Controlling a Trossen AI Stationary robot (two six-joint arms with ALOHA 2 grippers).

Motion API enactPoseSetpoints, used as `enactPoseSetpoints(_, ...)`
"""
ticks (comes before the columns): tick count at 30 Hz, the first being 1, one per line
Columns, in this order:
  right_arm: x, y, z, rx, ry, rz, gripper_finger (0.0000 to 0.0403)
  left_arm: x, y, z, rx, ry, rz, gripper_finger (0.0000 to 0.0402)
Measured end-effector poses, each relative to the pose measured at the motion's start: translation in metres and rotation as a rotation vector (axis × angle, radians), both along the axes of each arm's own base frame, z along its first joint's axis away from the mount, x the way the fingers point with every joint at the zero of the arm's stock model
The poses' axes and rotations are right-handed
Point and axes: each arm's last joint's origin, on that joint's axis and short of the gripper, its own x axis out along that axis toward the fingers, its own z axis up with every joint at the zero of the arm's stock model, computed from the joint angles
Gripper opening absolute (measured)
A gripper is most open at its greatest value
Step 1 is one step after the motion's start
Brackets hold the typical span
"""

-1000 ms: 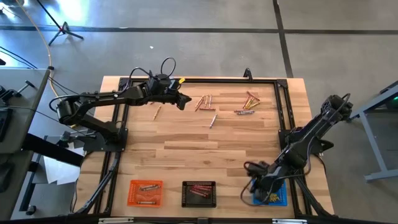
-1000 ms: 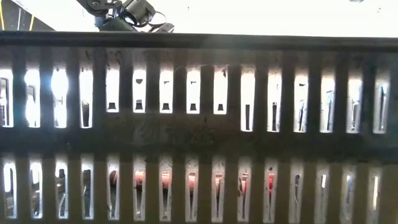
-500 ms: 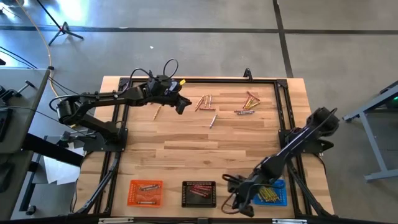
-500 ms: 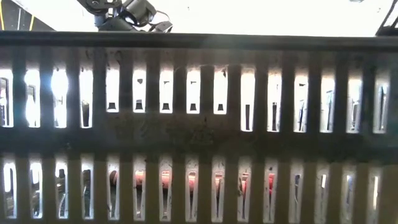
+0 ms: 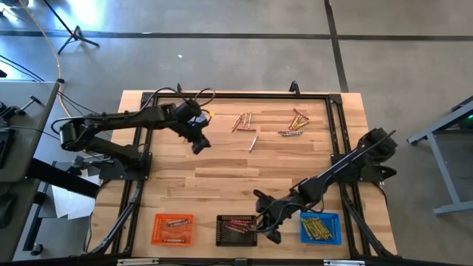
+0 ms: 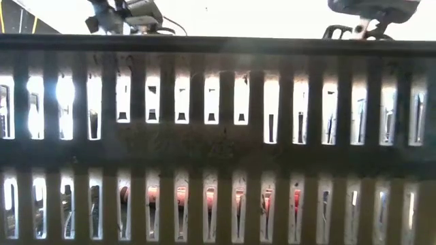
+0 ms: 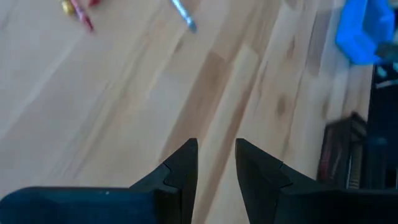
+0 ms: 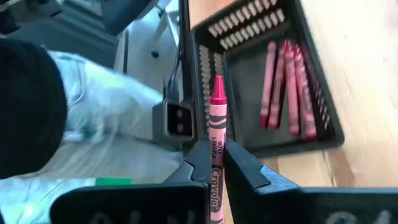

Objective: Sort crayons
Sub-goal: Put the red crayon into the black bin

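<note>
My right gripper (image 5: 266, 225) (image 8: 216, 146) hangs by the black tray (image 5: 236, 230) at the table's near edge, shut on a red crayon (image 8: 216, 106). Several red crayons (image 8: 289, 84) lie in that tray. My left gripper (image 5: 198, 145) (image 7: 216, 152) stands open over bare wood at the far left, nothing between its fingers. Loose crayons lie flat on the table in two clusters (image 5: 244, 120) (image 5: 295, 118), with a single one (image 5: 253, 142) nearer the middle. My right gripper pinches the red crayon's wrapped body (image 8: 215, 134) between its two fingers. The crayon lies along the fingers, its pointed end (image 8: 217, 84) sticking out past the fingertips. The fingers slant down from the table's right. The crayon is lifted clear beside the tray's wall (image 8: 205, 59).
An orange tray (image 5: 172, 228) with brownish crayons stands at the near left. A blue tray (image 5: 319, 227) with yellow crayons stands at the near right. A black frame (image 5: 236, 95) runs round the table top. In the low view, the black tray's slotted wall (image 6: 218, 143) fills the picture.
My right gripper has gone from over the blue tray toward the table's left along the near edge, sinking, and now hangs by the black tray, still shut. My left gripper has come from the far edge toward the near edge and a little left, tipping downward.
</note>
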Motion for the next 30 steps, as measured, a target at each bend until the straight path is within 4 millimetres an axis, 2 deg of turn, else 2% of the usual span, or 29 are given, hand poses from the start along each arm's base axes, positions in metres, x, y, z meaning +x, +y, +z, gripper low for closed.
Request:
enactPoseSetpoints(5,0.017,0.001,-0.016,-0.028,-0.097,-0.048,0.0009,-0.014,-0.013,0.020,0.040,-0.065,-0.035,0.0094)
enactPoseSetpoints(10,0.029,-0.010,-0.030,-0.101,-0.114,-0.198,0.0009,-0.026,-0.017,0.040,0.090,-0.177,-0.036,0.0094)
enactPoseSetpoints(14,0.032,-0.015,-0.029,-0.104,-0.128,-0.237,0.0009,-0.035,-0.020,0.051,0.117,-0.224,-0.003,0.0094)
enactPoseSetpoints(21,0.034,-0.015,-0.025,-0.003,-0.108,-0.217,0.0016,-0.047,-0.023,0.062,0.165,-0.277,-0.012,0.0094)
enactPoseSetpoints(30,0.034,-0.014,-0.024,0.029,-0.109,-0.236,0.0047,-0.048,-0.022,0.063,0.232,-0.267,0.027,0.0094)
